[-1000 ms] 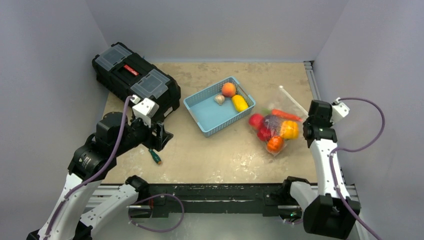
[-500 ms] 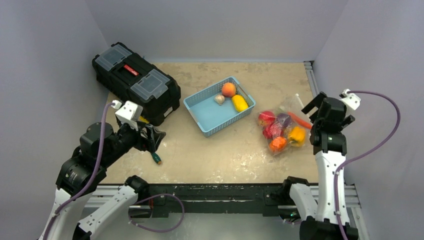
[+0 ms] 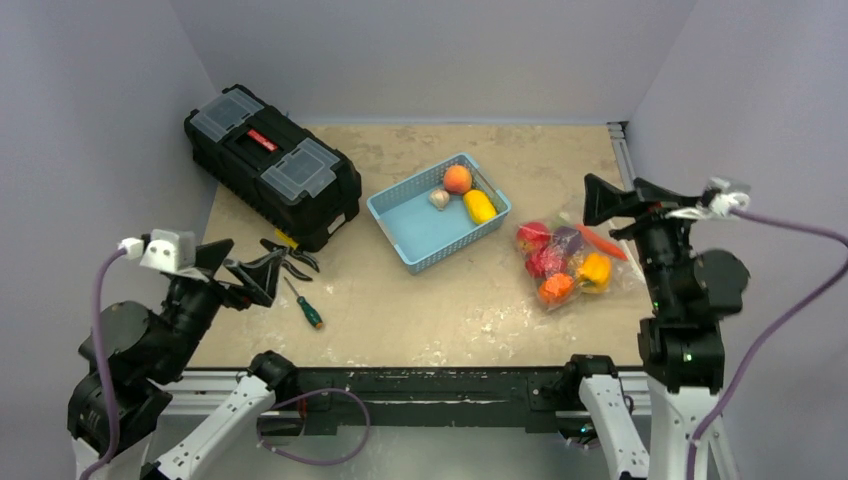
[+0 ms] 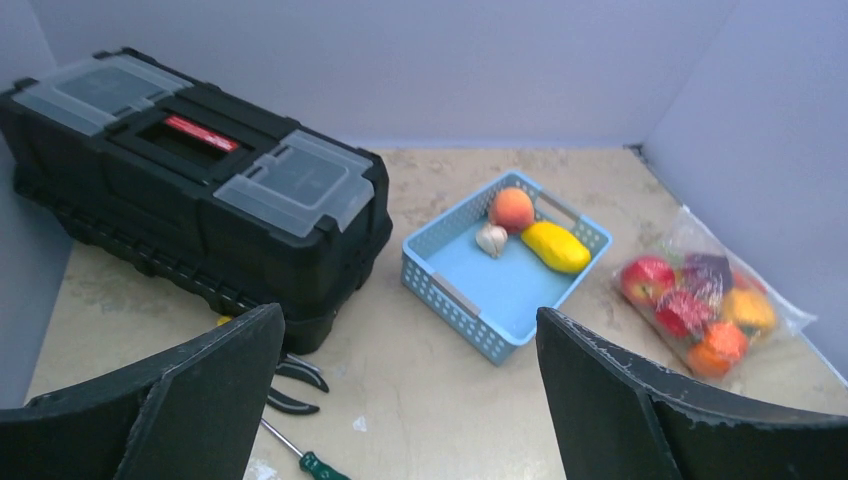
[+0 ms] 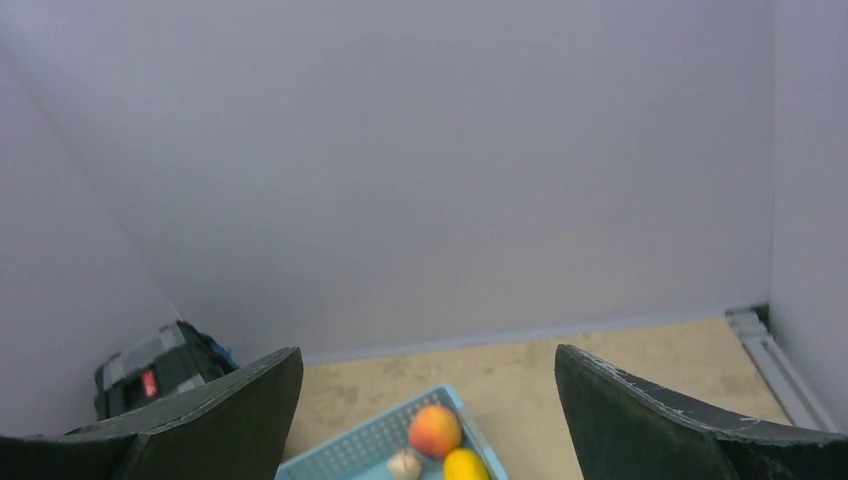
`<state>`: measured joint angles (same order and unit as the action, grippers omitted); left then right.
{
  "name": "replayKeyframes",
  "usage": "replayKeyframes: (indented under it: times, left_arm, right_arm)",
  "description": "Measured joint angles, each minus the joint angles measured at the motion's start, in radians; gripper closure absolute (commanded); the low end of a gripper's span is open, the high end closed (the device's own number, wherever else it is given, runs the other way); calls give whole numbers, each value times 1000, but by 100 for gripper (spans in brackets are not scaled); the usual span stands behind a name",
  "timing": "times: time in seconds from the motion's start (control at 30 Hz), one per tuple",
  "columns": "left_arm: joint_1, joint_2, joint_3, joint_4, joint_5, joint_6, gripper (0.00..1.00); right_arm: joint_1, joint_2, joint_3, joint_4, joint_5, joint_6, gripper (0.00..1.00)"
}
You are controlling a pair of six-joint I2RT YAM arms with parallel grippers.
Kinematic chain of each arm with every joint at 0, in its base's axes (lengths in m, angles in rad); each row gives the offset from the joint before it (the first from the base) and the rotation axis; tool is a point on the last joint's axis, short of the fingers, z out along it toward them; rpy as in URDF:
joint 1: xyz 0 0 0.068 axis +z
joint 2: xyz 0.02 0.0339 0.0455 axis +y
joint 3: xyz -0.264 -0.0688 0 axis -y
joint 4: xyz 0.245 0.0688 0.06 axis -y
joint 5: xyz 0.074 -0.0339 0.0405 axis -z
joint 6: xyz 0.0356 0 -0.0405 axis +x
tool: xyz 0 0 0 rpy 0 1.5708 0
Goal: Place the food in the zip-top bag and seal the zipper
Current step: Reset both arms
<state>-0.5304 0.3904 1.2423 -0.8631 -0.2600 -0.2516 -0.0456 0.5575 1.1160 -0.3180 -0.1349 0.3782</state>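
left end effector wide, empty, right end effector wide, empty, bag of food on bench beside basket

One toolbox, one basket, one bag, one screwdriver and one pliers are counted; foods: three unbagged, at least five bagged.

Robot lab test cell, plain grey walls, worn tabletop, aluminium rail

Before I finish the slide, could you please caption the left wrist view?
Open left gripper overlooking toolbox, basket holding some food, and filled zip-top bag.
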Motion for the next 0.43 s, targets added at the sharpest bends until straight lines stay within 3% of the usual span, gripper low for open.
replayKeyframes:
  times: [0.2,0.43]
  left_arm:
    - [0,-76,0,63,-89,2,3]
    - [0,-83,0,95,-130,8,3]
  right_arm:
    - [0,-47,79,43,49,-1,1]
    - [0,-33,37,19,110,12,1]
